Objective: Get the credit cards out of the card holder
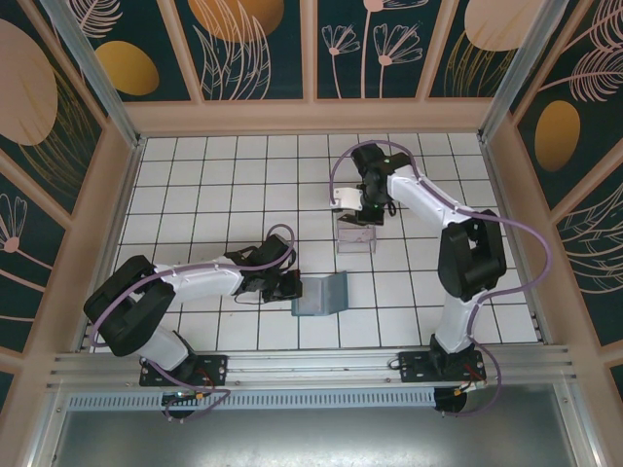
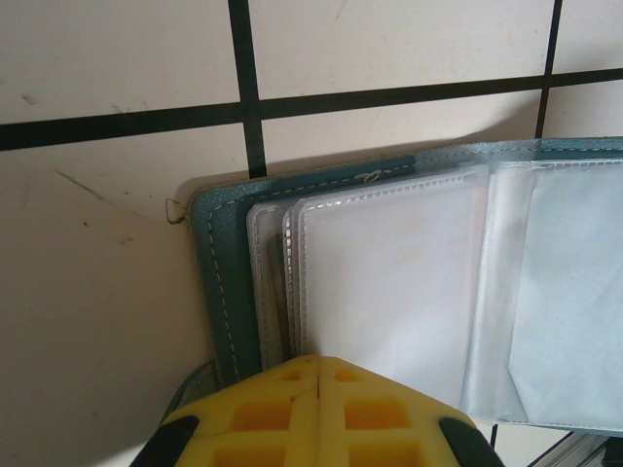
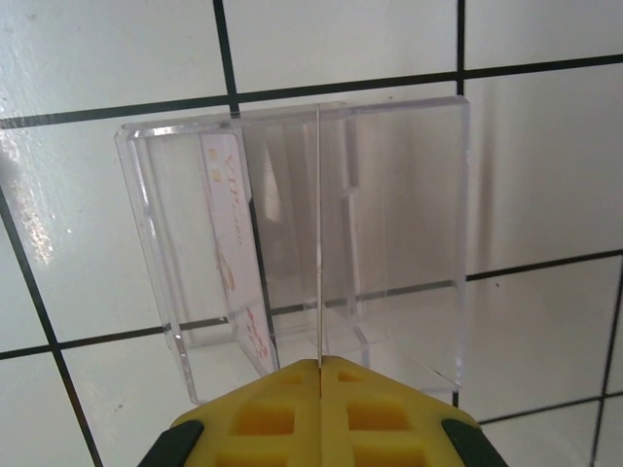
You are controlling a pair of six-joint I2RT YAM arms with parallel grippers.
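The teal-blue card holder lies open near the table's front, its right panel tilted up. In the left wrist view its clear inner sleeves fan out from the stitched teal cover. My left gripper is shut on the card holder's left edge, at the sleeves. My right gripper is shut on a pale credit card, seen edge-on as a thin line and held upright over the clear tray. From above, that card can't be made out. Another white card with red print leans inside the tray.
The clear plastic tray stands mid-table, just behind the card holder. White tiles with black grout cover the floor. Wooden-framed patterned walls close the area at the back and on both sides.
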